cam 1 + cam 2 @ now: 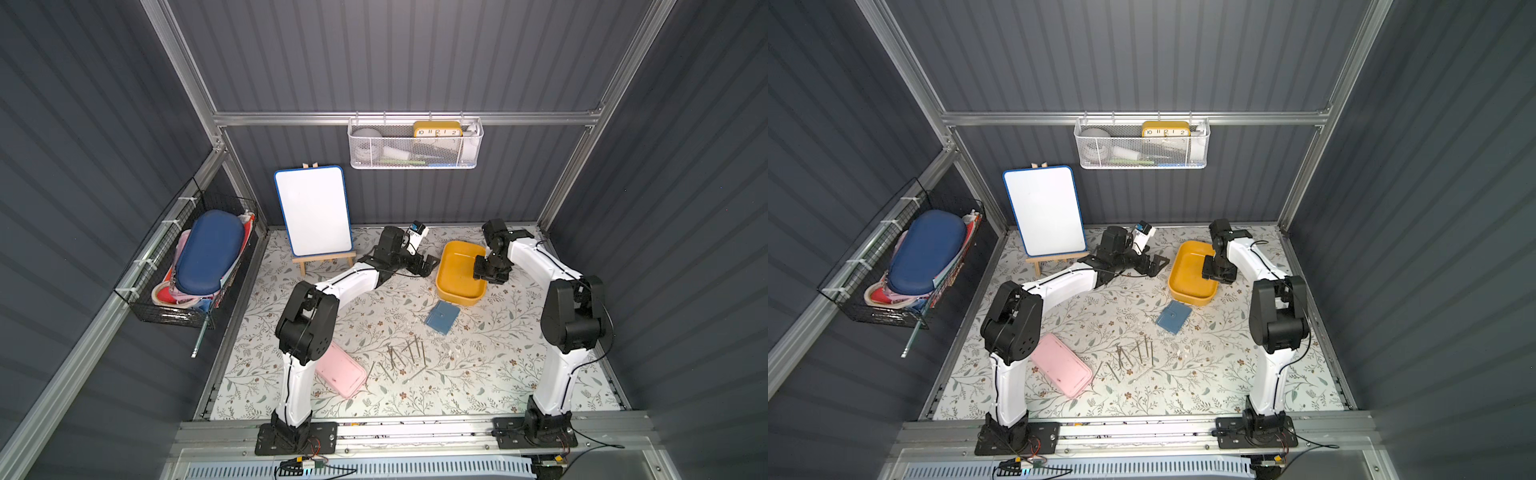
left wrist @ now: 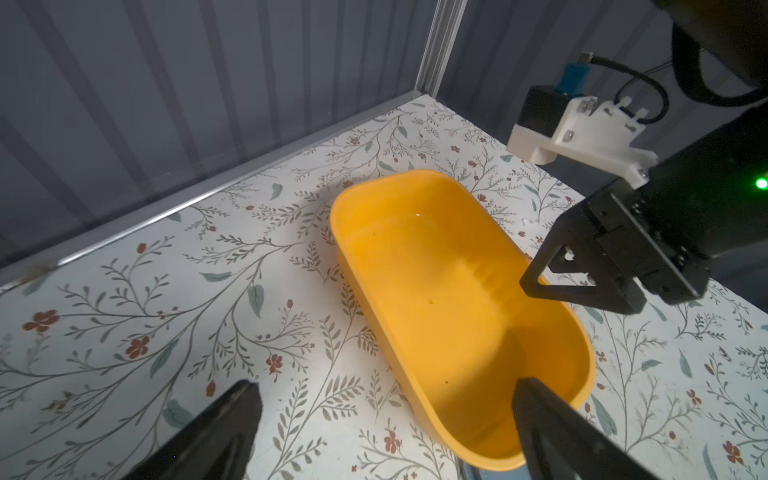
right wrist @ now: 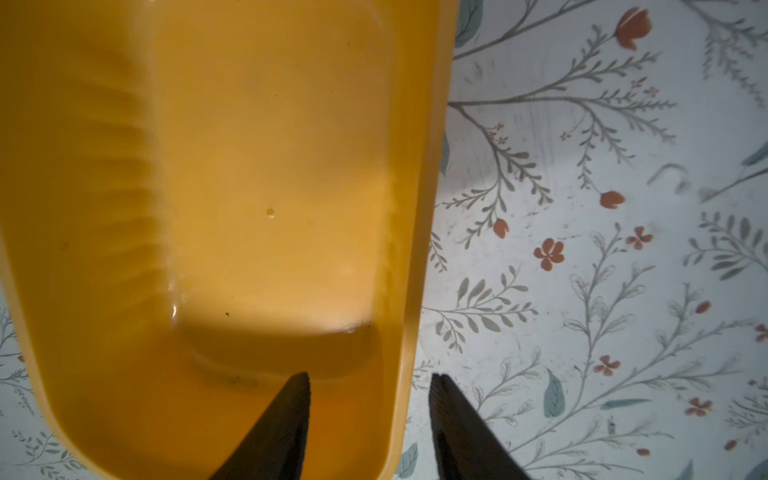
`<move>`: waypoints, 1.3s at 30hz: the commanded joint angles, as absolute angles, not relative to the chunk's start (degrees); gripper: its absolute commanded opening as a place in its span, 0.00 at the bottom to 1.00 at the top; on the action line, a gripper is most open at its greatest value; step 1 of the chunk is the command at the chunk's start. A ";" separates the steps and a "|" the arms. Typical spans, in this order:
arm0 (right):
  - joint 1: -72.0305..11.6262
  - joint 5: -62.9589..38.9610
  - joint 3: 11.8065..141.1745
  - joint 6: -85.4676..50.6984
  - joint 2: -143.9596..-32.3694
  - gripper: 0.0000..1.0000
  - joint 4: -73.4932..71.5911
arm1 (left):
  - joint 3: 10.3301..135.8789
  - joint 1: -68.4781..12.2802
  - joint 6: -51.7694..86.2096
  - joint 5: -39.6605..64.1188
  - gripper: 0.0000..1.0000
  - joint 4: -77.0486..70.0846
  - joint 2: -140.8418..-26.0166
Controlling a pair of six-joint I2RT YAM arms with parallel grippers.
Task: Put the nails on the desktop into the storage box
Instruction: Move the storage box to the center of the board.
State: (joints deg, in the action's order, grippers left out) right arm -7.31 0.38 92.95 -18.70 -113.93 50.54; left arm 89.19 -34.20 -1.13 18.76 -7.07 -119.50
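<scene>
The right fingers stand moderately apart and hold nothing. They straddle one long wall of the storage box, with one tip over its interior and the other over the counter. The left fingers are spread wide and also hold nothing, positioned just beside the opposite wall of the box. The nails lie clustered on the counter, well apart from both pairs of fingers.

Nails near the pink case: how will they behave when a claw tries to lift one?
Thin and lying flat on the desktop, the nails will probably be hard to pinch and may slip. Round shanks likely roll if nudged. Several look crossed, so lifting one may drag neighbours.
</scene>
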 commanded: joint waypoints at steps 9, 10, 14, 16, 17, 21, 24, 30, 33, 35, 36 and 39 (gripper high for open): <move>-7.03 0.20 96.81 -17.09 -120.10 0.32 48.62 | 93.89 -34.64 -0.43 24.33 0.99 -5.29 -125.68; -7.11 -0.17 98.87 -16.35 -121.43 0.28 49.34 | 92.66 -34.38 -0.06 23.56 0.99 -6.08 -125.18; -8.51 -0.84 106.09 -14.89 -125.98 0.12 50.46 | 89.10 -32.60 1.29 21.38 0.99 -7.04 -122.92; -10.11 -0.77 110.44 -13.41 -127.99 0.12 52.39 | 87.79 -31.59 1.60 20.06 0.99 -6.32 -121.59; -11.21 -0.47 112.40 -12.76 -128.84 0.12 53.32 | 86.60 -30.85 1.81 19.39 1.00 -5.99 -120.43; -15.14 -1.93 116.00 -12.41 -130.43 0.12 53.68 | 78.75 -27.82 4.00 17.48 1.00 -7.64 -113.33; -17.54 -3.66 117.16 -14.11 -132.04 0.10 54.33 | 71.99 -26.33 4.55 14.98 1.00 -6.86 -107.35; -22.80 -6.08 116.48 -16.58 -133.61 0.10 54.86 | 63.01 -25.93 6.29 12.32 0.99 -3.87 -95.54; -24.67 -7.02 112.28 -18.16 -131.64 0.10 52.91 | 59.91 -25.93 8.79 11.33 0.99 -1.62 -90.22; -25.77 -7.24 109.66 -19.02 -130.03 0.10 52.56 | 57.49 -25.97 10.05 10.75 1.00 -1.65 -86.68; -26.13 -7.29 109.06 -19.59 -129.39 0.11 52.86 | 56.52 -25.93 10.90 10.17 1.00 -1.70 -85.38; -27.35 -8.02 104.88 -21.23 -126.21 0.15 51.53 | 52.49 -26.09 15.05 9.72 0.99 -0.65 -80.89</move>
